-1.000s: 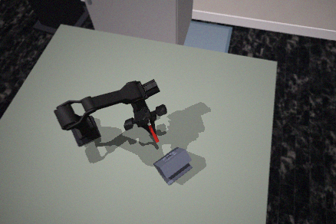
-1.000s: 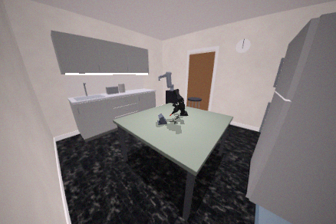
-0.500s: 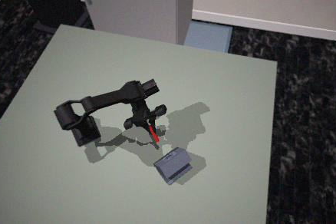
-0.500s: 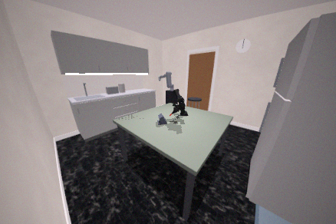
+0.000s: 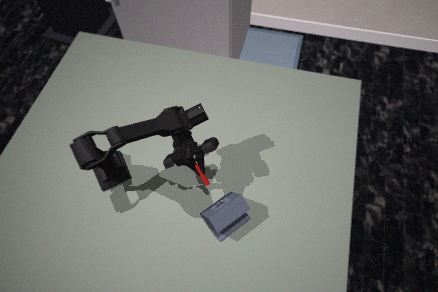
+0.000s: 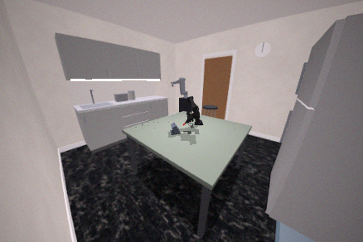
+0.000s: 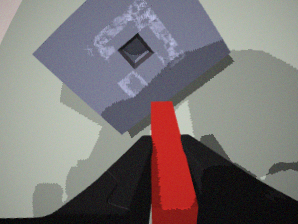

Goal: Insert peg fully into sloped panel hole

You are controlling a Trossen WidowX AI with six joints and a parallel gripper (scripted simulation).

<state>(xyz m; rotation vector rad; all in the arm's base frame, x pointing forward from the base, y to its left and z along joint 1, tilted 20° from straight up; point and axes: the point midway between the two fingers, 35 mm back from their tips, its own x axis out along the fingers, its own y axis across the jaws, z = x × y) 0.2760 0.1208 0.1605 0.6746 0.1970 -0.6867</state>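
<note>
Beyond the green table (image 5: 296, 115) (image 6: 187, 153), gray cabinets (image 6: 108, 58) hang on the wall above a lower kitchen unit (image 6: 108, 128) with a sink (image 6: 97, 106) and an upright faucet (image 6: 92, 96). A brown door (image 6: 216, 84) stands in a white frame, a dark-topped stool (image 6: 210, 107) near it. A round clock (image 6: 262, 49) hangs to the right of the door in the exterior view. A large gray refrigerator (image 5: 181, 27) (image 6: 324, 124) stands over dark, mottled flooring (image 5: 396, 175) (image 6: 113, 195).
</note>
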